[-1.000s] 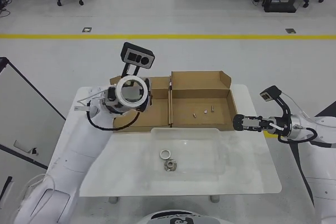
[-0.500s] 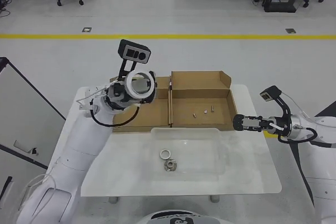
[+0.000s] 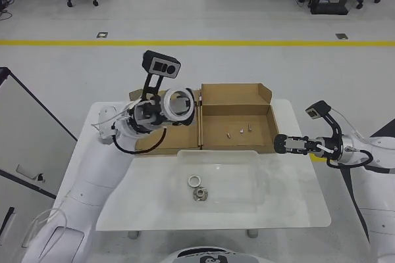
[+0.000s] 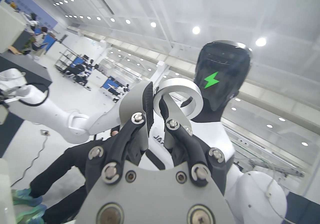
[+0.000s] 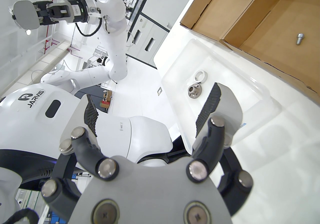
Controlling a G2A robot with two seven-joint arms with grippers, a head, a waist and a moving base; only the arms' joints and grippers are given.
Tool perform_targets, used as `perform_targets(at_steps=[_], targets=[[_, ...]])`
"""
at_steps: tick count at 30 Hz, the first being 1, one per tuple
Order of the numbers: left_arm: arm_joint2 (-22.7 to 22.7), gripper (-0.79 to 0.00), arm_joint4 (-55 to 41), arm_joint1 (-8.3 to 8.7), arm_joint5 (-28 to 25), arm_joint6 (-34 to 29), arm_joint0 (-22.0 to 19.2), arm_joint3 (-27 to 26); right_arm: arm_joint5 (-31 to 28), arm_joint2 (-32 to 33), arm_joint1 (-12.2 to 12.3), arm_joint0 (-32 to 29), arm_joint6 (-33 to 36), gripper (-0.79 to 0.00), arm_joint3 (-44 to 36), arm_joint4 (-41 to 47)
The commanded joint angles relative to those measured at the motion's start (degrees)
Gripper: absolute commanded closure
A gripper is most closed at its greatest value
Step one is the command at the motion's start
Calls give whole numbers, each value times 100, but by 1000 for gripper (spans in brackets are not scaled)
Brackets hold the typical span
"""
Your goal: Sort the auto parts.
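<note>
A large silver ring (image 3: 179, 93) hangs in the air over the left cardboard box (image 3: 178, 137). My left gripper (image 3: 163, 110) is shut on its wall, one finger inside the ring (image 4: 180, 89) and one outside. My right gripper (image 3: 281, 144) stands open with nothing between its fingers, beside the right box's (image 3: 240, 117) outer corner. Three small bolts (image 3: 229, 135) (image 3: 248, 127) lie in the right box. The clear tray (image 3: 237, 187) holds a small ring (image 3: 194, 180) and a flanged hub (image 3: 200, 193); the right wrist view shows this ring (image 5: 201, 76) and hub (image 5: 194, 90) too.
The two open cardboard boxes stand side by side at the table's back, sharing a raised wall (image 3: 200, 118). The tray sits in front of them at mid-table. White tabletop (image 3: 296, 197) lies bare around the tray.
My left arm has swung the large ring to the right, from over the left box's middle toward the wall between the boxes. The right arm has kept still.
</note>
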Motion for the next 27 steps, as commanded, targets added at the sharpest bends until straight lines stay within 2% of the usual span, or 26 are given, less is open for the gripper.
perform_targets(at_steps=[1, 3, 10, 13, 20, 27], targets=[[-5, 0, -405, -22, 113, -184, -2, 27, 0, 0, 0, 0, 0, -785, 0, 0], [-13, 0, -787, -50, 215, -329, -1, 50, 0, 0, 0, 0, 0, -785, 0, 0], [-93, 0, -738, -91, 211, -433, -28, 169, 0, 0, 0, 0, 0, -785, 0, 0], [-122, 0, -453, -97, 150, -389, -37, 199, 0, 0, 0, 0, 0, -785, 0, 0], [-250, 0, 1252, -41, -46, 85, -28, 126, 0, 0, 0, 0, 0, -785, 0, 0], [-237, 0, 1405, -46, -20, 321, 98, -35, 0, 0, 0, 0, 0, -785, 0, 0]])
